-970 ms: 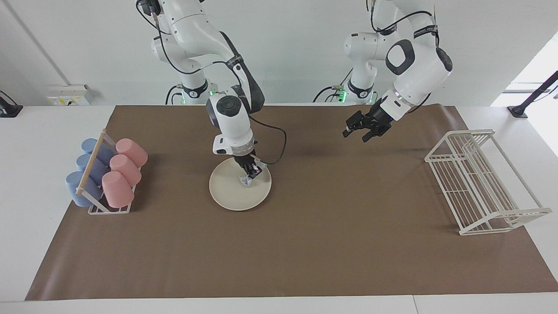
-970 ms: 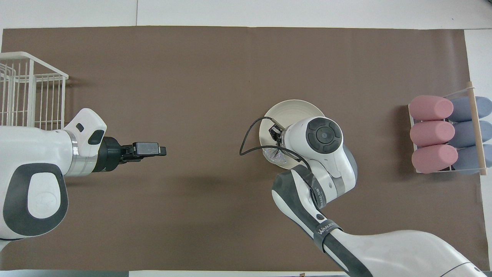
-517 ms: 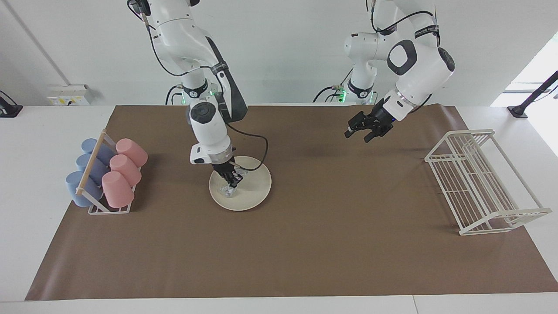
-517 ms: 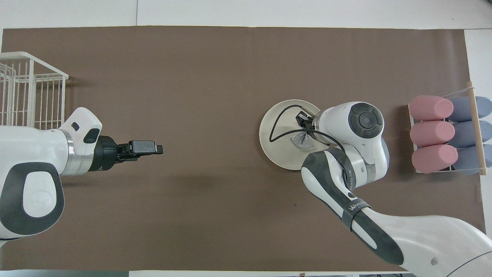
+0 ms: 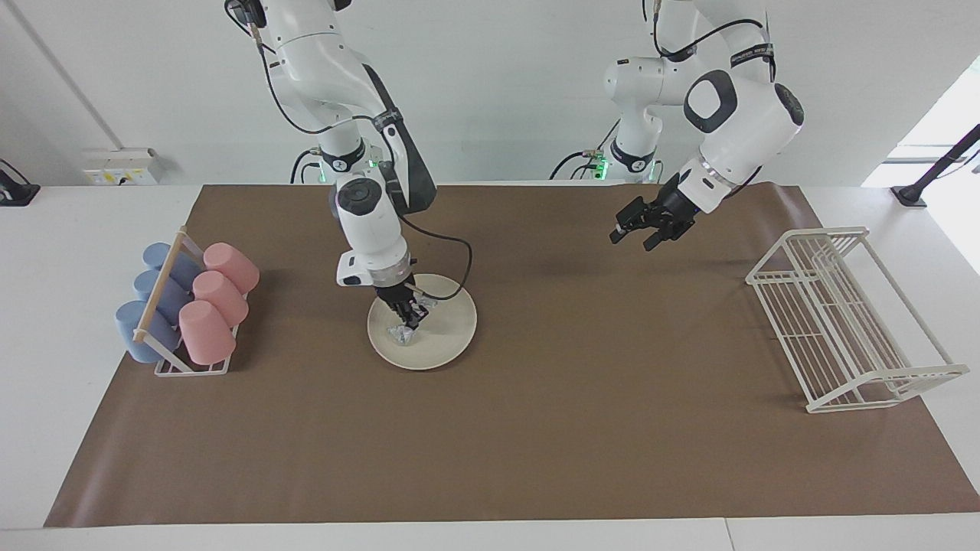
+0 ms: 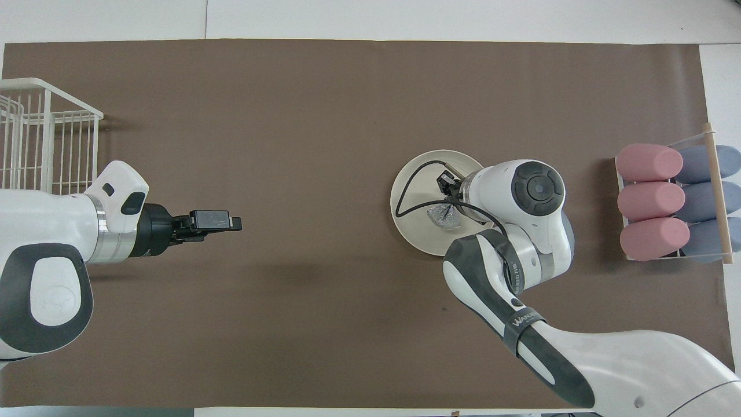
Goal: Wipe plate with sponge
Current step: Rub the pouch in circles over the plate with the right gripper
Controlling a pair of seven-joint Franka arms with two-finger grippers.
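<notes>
Facing view, taken from its left edge across: a cup rack (image 5: 187,314) holding pink and blue cups lying on their sides is standing toward the right arm's end of the brown mat (image 5: 505,428). Next, the plate (image 5: 448,337) is lying flat on the mat, and the sponge (image 5: 400,334) is being pressed onto it, on the part toward the cup rack, by the right gripper (image 5: 408,315), whose fingers are clamped on the wad from above. The wiping step is judged to be under way. The next move is judged to call for the sponge being dragged across the unwiped part of the plate with light downward pressure, so that the plate is not being pushed along the mat. Further across, the left gripper (image 5: 641,228) is being held in the air over bare mat, waiting; its fingers are wide open. A white wire rack (image 5: 842,321) is standing toward the left arm's end. The mat is covering a white table (image 5: 46,321), and a plain white wall (image 5: 505,92) is standing at the robots' backs.
</notes>
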